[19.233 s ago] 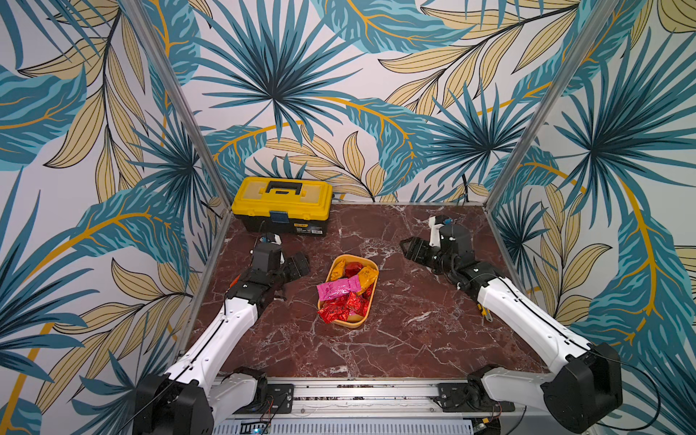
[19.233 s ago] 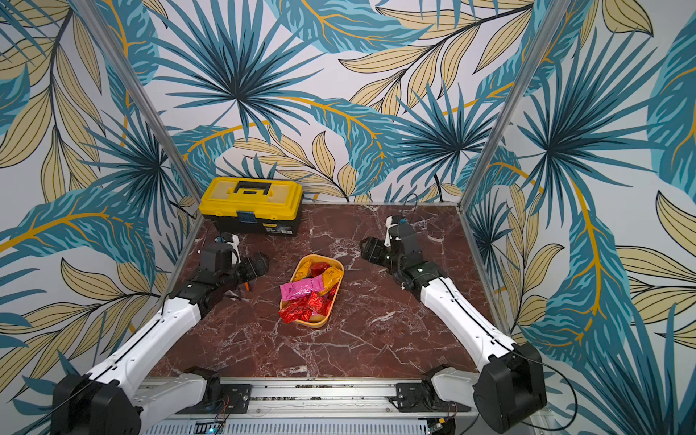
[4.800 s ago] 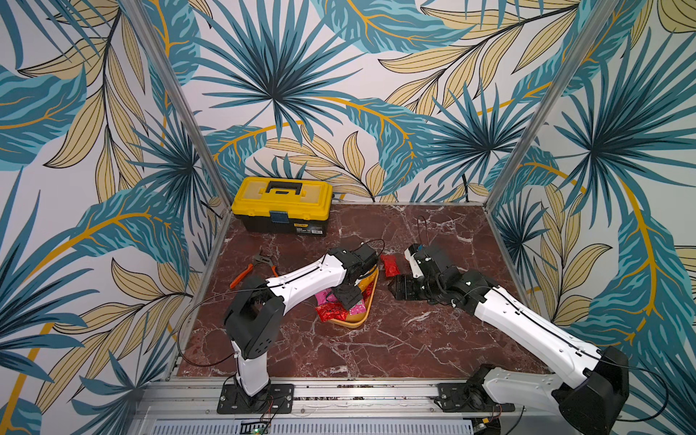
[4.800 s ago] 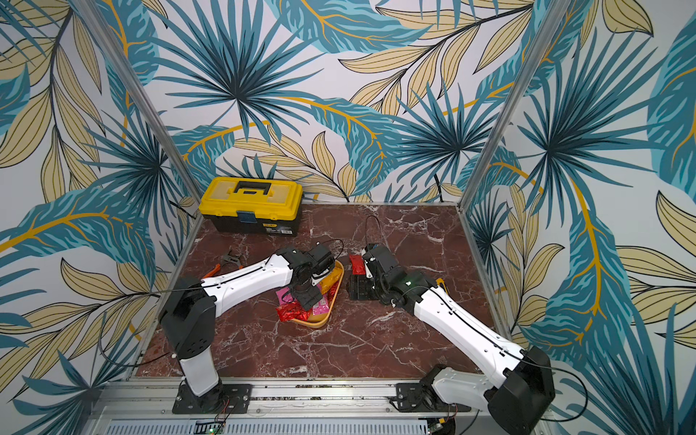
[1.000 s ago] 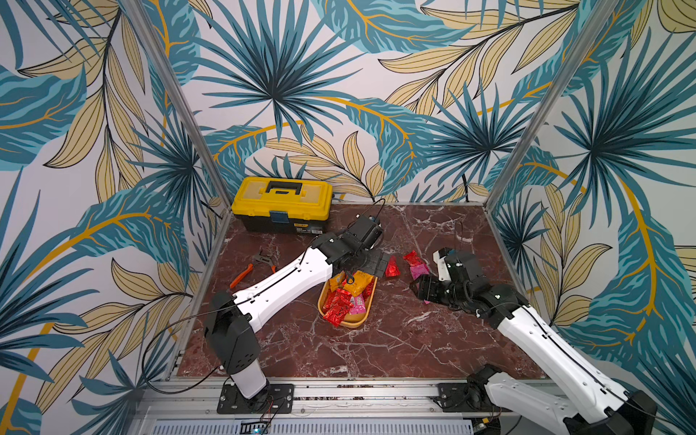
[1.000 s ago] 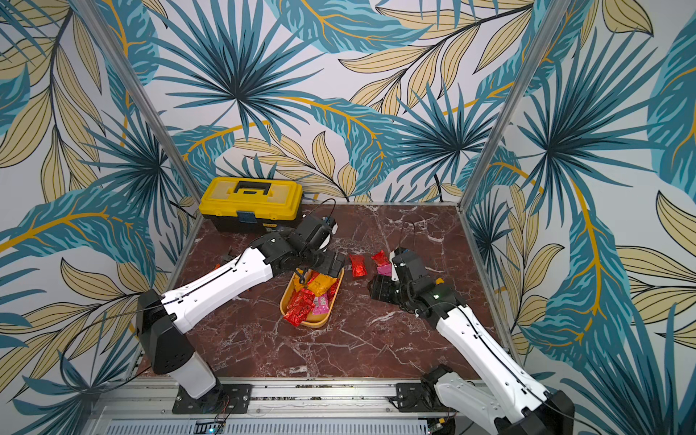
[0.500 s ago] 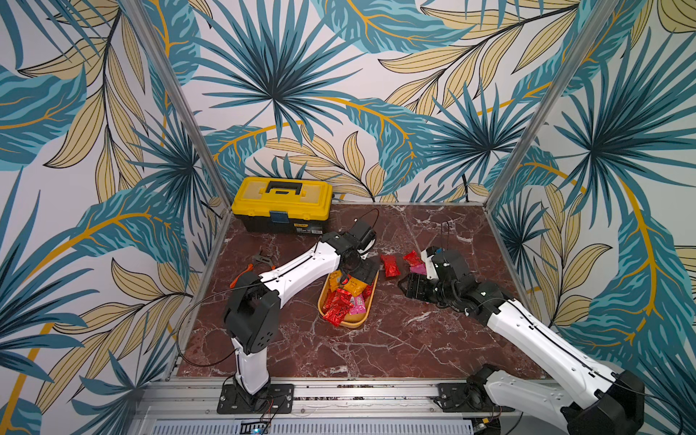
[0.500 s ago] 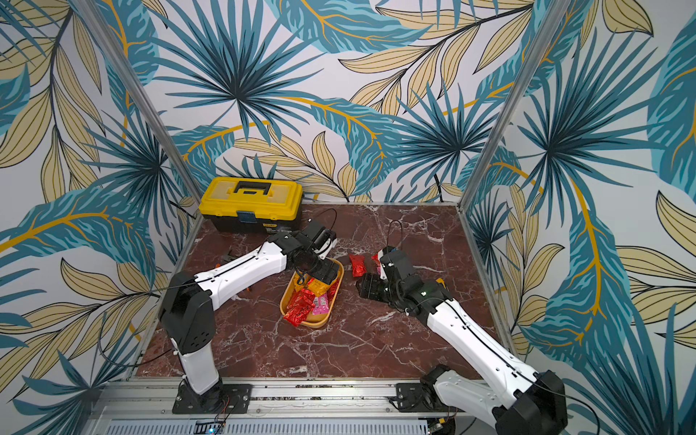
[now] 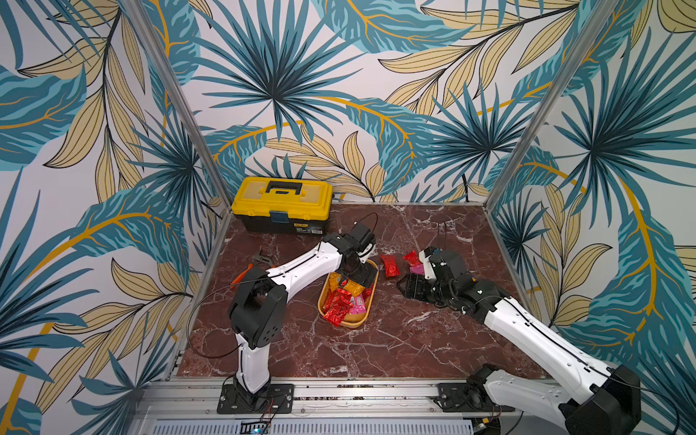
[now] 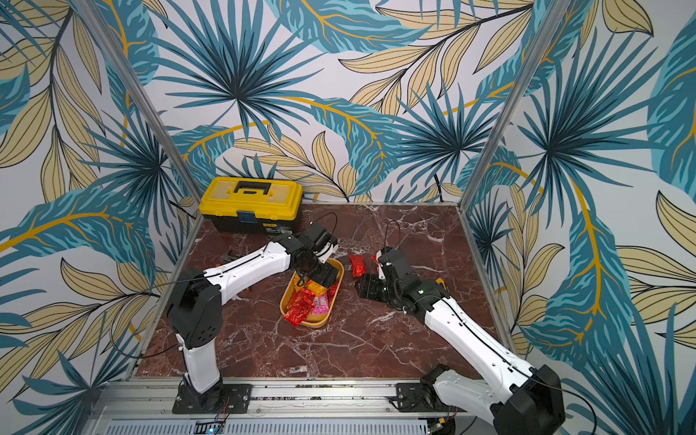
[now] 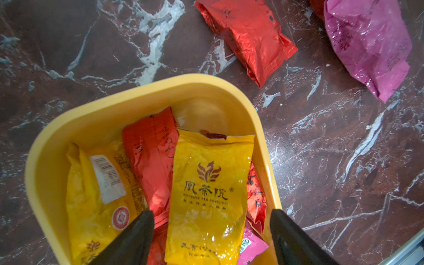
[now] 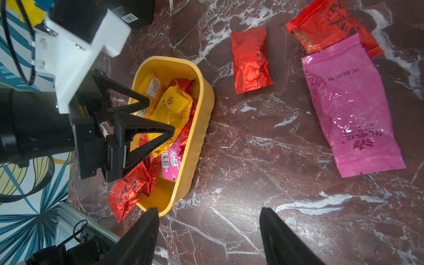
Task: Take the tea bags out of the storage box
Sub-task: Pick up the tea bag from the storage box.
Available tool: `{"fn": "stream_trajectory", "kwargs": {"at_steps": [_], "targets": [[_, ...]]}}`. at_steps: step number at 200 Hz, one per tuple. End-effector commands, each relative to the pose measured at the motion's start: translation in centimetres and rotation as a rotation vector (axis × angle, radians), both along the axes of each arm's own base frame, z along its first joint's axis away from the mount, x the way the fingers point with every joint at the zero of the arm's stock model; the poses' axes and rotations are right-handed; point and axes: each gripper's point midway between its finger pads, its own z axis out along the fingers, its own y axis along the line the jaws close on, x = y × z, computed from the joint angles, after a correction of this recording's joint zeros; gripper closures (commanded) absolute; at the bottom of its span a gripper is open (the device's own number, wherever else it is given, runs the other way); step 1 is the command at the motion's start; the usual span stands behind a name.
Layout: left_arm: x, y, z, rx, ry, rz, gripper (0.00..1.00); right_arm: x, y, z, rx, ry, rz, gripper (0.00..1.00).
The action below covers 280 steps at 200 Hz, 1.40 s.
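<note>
The yellow-orange storage box point(image 9: 341, 323) sits mid-table in both top views point(image 10: 318, 324) and holds several tea bags, red, yellow and pink. My left gripper point(image 11: 210, 229) reaches down into the box's far end. It is open, its fingers either side of a yellow tea bag point(image 11: 210, 190) with gaps on both sides. Three tea bags lie on the marble right of the box: a red one point(image 12: 250, 59), another red one point(image 12: 330, 27) and a pink one point(image 12: 351, 107). My right gripper point(image 12: 207, 220) hangs open over bare marble near the box's rim point(image 12: 202, 96), holding nothing.
A yellow-lidded black toolbox point(image 9: 282, 203) stands at the back left. Orange-handled pliers point(image 9: 241, 274) lie at the left edge, partly behind the left arm. Metal frame posts and patterned walls close in the table on three sides.
My left gripper has come down from the left of the box into its far end, and its jaws have narrowed a little. My right gripper has moved down and toward the front of the table.
</note>
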Motion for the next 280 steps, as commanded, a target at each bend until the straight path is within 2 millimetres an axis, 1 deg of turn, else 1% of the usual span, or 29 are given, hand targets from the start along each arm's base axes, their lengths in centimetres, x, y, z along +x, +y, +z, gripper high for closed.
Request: {"fn": "stream_trajectory", "kwargs": {"at_steps": [1, 24, 48, 74, 97, 121, 153, 180, 228, 257, 280], "targets": [[-0.7, 0.3, -1.7, 0.013, 0.051, -0.017, 0.18, -0.1, 0.4, -0.3, 0.008, 0.002, 0.012, 0.26], [-1.1, 0.0, -2.1, 0.004, 0.073, -0.028, 0.20, 0.0, 0.3, -0.3, 0.005, -0.001, 0.011, 0.26], [-1.3, 0.2, -2.8, 0.014, 0.092, -0.027, 0.21, 0.0, 0.4, -0.3, 0.005, -0.002, 0.012, 0.26], [-1.3, 0.4, -3.3, 0.031, 0.099, -0.021, 0.24, 0.0, 0.4, -0.2, 0.006, -0.003, 0.011, 0.26], [-1.2, 0.4, -3.3, 0.035, 0.096, -0.016, 0.28, 0.0, 0.3, -0.1, 0.006, -0.007, 0.011, 0.26], [-1.0, 0.6, -3.1, 0.043, 0.086, -0.008, 0.34, 0.1, 0.3, -0.1, 0.000, -0.009, 0.010, 0.26], [-0.8, 0.6, -2.7, 0.045, 0.077, 0.002, 0.36, 0.2, 0.0, 0.1, -0.013, -0.023, 0.003, 0.26], [-0.6, 0.7, -1.1, 0.034, 0.054, 0.018, 0.38, 0.1, -0.8, 0.5, -0.046, -0.051, -0.004, 0.26], [-0.9, 0.6, 3.0, -0.027, 0.016, 0.050, 0.39, 0.2, -2.6, 1.6, -0.101, -0.097, -0.036, 0.26], [-1.7, -0.3, 5.0, -0.059, 0.002, 0.056, 0.39, 0.6, -4.1, 2.2, -0.103, -0.114, -0.085, 0.26], [-2.4, -1.8, 6.7, -0.073, -0.019, 0.051, 0.39, 0.8, -5.7, 2.4, -0.084, -0.110, -0.140, 0.26]]}}
